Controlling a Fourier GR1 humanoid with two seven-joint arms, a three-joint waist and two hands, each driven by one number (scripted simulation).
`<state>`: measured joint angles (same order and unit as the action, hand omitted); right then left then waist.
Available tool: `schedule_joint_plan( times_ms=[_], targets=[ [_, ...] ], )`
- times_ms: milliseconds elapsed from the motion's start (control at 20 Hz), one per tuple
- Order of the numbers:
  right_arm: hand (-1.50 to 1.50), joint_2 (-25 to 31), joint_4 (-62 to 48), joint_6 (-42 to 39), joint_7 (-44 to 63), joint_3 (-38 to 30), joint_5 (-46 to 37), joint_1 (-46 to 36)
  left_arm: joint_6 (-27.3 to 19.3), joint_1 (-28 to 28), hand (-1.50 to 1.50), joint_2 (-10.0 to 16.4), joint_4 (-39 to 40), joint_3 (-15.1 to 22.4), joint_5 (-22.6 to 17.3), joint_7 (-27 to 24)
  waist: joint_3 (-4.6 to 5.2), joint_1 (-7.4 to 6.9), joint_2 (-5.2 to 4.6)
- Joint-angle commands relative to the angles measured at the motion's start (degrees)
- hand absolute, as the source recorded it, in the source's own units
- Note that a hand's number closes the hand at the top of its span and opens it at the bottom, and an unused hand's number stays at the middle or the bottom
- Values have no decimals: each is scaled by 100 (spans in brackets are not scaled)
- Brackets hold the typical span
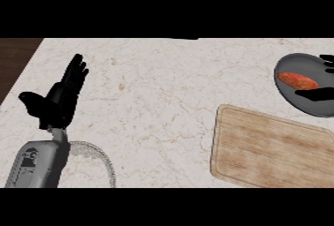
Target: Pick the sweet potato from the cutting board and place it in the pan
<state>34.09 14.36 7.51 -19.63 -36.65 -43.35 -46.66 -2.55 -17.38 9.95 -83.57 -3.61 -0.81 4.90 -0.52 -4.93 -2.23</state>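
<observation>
Lying inside the grey pan [291,62] at the table's [163,88] far right edge, the sweet potato [298,80] rests slantwise on the pan's floor. The right hand [317,94] is mostly cut off by the view's right side: one black part shows above the sweet potato and one just below its end. Whether it grips the sweet potato cannot be told. The cutting board [271,152] sits bare just below the pan, tilted, toward the table's near right corner.

The left hand [60,95] rests near the table's left edge, fingers straight and wide, pointing up, holding nothing. Its forearm overlaps a round pale rim [108,164] at the near edge. A broad bare stretch of table lies between the left hand and the cutting board.
</observation>
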Motion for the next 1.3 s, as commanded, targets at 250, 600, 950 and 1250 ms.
schedule_joint_plan(
  times_ms=[250, 600, 950, 1250],
  targets=[
    [-150, -204, -47, 235, -1342, -953, 1029, 146, -80, 159, 0, -40, 62, -58, 26, -57, 12, 196, 87],
    [-150, 603, -316, -1949, -1971, -1390, 1724, 777, -124, 527, 0, -17, -294, -80, 34, 71, 31, 387, 200],
    [-150, 881, 188, -3274, -2278, -1198, 2123, 1442, -156, 521, 0, 23, -252, -158, 96, 79, 57, 531, 249],
    [-150, 1034, 1007, -3862, -2411, -1215, 2526, 2445, -214, 258, 0, 72, -49, -252, 134, 106, 69, 649, 276]
  ],
)
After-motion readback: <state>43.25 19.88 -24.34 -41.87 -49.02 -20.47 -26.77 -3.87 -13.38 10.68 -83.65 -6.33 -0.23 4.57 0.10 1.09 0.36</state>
